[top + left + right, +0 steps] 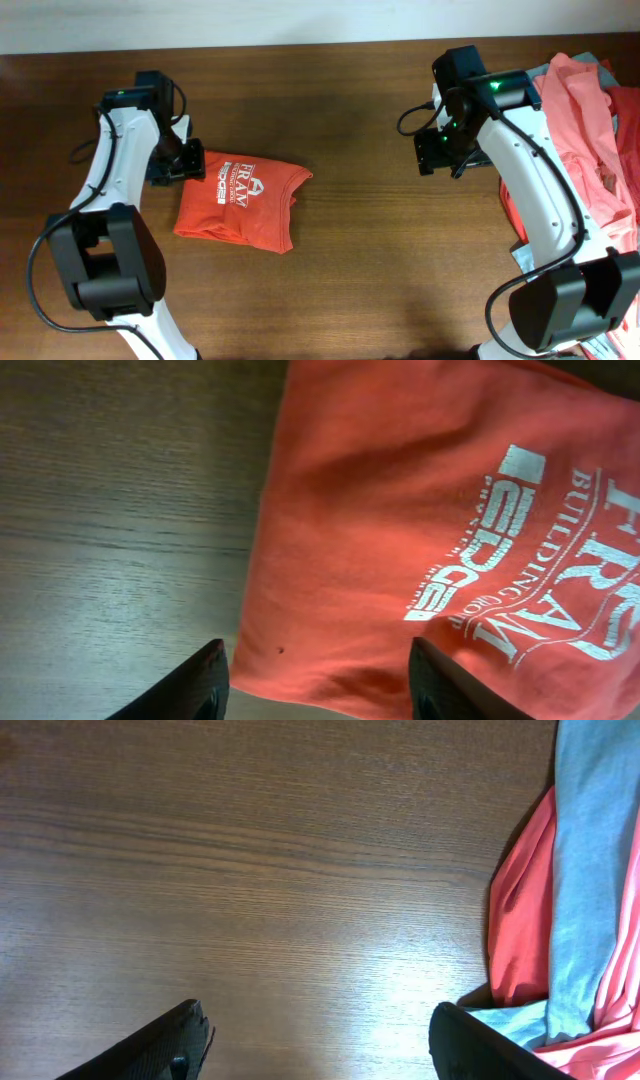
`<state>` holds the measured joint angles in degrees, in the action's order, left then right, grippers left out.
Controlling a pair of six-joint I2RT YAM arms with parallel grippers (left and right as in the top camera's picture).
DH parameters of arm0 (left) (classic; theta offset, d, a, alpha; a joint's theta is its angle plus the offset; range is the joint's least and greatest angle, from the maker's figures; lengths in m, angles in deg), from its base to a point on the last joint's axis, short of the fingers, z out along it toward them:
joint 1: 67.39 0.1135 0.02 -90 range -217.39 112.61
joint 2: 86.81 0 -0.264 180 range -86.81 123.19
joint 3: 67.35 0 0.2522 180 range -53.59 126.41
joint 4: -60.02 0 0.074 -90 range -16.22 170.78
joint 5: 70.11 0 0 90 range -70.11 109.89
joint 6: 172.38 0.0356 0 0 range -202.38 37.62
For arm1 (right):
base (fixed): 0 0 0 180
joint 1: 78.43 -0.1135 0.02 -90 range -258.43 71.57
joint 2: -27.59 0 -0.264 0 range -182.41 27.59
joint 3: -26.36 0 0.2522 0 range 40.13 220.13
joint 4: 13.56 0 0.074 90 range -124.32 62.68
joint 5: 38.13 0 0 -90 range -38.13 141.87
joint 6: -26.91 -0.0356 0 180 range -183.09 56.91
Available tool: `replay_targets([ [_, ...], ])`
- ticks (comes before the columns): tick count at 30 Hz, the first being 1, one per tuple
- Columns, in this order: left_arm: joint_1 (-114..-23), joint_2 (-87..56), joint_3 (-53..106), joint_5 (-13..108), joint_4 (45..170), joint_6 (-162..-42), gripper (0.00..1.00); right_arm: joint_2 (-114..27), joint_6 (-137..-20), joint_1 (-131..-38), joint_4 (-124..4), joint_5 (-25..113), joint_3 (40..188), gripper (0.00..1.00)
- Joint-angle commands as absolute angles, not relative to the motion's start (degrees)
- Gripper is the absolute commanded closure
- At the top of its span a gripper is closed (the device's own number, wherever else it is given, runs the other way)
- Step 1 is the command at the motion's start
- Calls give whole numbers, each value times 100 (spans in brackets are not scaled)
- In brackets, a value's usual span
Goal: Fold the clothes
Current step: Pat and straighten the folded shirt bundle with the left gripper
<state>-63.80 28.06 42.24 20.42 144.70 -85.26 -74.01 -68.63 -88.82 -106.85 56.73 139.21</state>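
The orange-red T-shirt (240,204) with white lettering lies folded into a small rectangle on the wooden table, left of centre. It fills most of the left wrist view (400,540). My left gripper (186,163) is open and empty at the shirt's left edge, its fingers (320,685) straddling the edge. My right gripper (440,150) is open and empty over bare wood (320,1045), just left of the heap of clothes (590,130). That heap holds salmon-pink, orange-red (520,910) and teal-grey (590,870) shirts.
The heap of clothes lies at the table's right edge, around the right arm's base. Bare brown table (370,260) stretches between the folded shirt and the heap. A pale wall strip runs along the far edge.
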Motion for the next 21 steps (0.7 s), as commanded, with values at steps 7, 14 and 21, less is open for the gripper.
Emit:
replay_targets([
  [7, -6395, 3643, 4222, 2005, 14487, -8209, 42, -7403, -6799, -8843, -10726, 5660, 13891, 24],
  [14, -6395, 3877, 4222, 1653, 14289, -7931, 100, -7403, -6799, -8843, -10731, 5660, 13891, 24],
  [21, -6395, 3877, 4222, 910, 14387, -8327, 100, -7403, -6799, -8843, -10731, 5662, 13891, 24],
])
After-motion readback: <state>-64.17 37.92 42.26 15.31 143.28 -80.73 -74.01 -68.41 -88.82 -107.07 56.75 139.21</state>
